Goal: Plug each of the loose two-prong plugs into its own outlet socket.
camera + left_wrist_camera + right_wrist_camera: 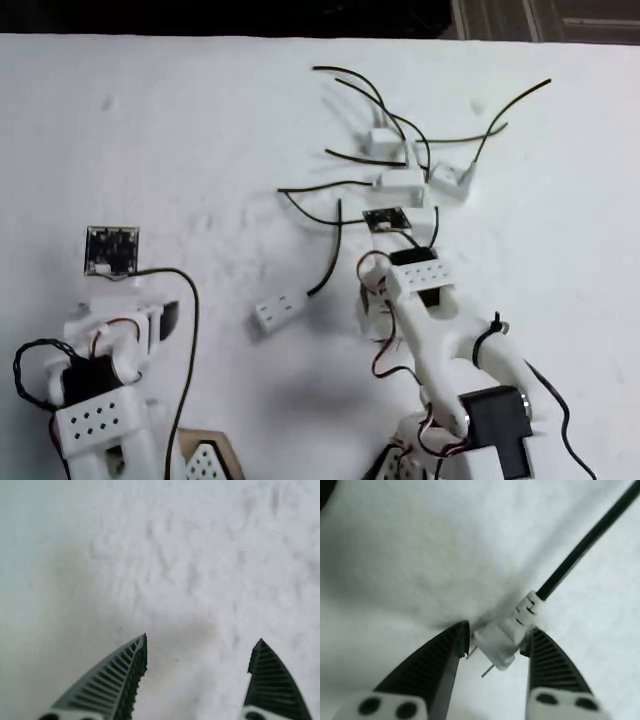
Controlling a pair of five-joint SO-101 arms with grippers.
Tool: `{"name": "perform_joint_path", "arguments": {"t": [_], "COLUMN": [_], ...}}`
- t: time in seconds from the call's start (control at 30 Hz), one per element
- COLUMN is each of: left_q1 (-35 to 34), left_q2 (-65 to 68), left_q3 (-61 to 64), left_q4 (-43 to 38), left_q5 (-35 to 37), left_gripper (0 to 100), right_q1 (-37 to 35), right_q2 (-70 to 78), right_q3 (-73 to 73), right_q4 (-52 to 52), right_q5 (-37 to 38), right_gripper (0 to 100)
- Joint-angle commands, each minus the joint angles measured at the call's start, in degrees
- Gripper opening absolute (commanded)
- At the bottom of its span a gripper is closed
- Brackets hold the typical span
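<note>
Near edge first: left arm [100, 400] sits by the near-left corner. The left jaws are spread wide over bare counter [200, 555], nothing betw. them. Right arm [450, 350] stretches from the near-right side toward mid-counter. The right jaws pinch a white two-prong plug [500, 641] across its body. Its prongs [487, 670] are bare & poke back toward the wrist, and the black cord [585, 542] trails off the other end. Plug looks lifted a bit off the surface, tho I can't be sure.

Step in hand, I'd say: get that plug to a socket. Likeliest target is the white socket block [278, 312], lying just left of the right arm approx. mid-counter, w/ its own black lead.

To do it well:
- The hold looks a bit skewed, so square the prongs to the slots before pushing.
- Push straight & slow.
- Block is loose & prob. light, so it may slide on contact. The left arm could pin it.
- Mind the cord doesn't drag anything.

Farther out, toward the far edge & right of centre, there's a tangle of white plugs & sockets [400, 180] w/ black leads fanned out. Can't tell which are mated.

The counter has a white, softly dimpled cover. Beyond the far edge the room is dark. There are pale strips [520, 18] past the far-right stretch, can't say what.
</note>
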Motion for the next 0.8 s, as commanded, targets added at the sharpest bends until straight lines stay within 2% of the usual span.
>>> {"name": "perform_joint_path", "arguments": {"t": [0.0,0.07,0.3,0.47,0.6,0.7,0.77], "left_q1": [-0.48,-0.48,-0.48,-0.48,-0.48,-0.48,-0.48], "left_q2": [-0.84,-0.84,-0.84,-0.84,-0.84,-0.84,-0.84], "left_q3": [-0.26,-0.26,-0.26,-0.26,-0.26,-0.26,-0.26], "left_q4": [0.18,0.18,0.18,0.18,0.18,0.18,0.18], "left_q5": [-0.62,-0.62,-0.62,-0.62,-0.62,-0.62,-0.62], "left_gripper": [32,32,32,32,32,32,32], "right_q1": [-0.84,-0.66,-1.01,-0.22,1.45,2.24,2.24], "right_q2": [0.13,-0.48,-5.41,-11.56,-10.68,-7.34,-4.35], "right_q3": [-0.7,-2.02,-2.81,-2.29,0.26,0.35,0.26], "right_q4": [-1.19,-0.84,3.21,6.2,6.46,6.46,6.46], "right_q5": [-0.09,-0.09,0.09,7.82,13.27,13.98,13.45], "right_gripper": [6.9,0.9,1.8,1.8,2.1,3.1,7.7]}}
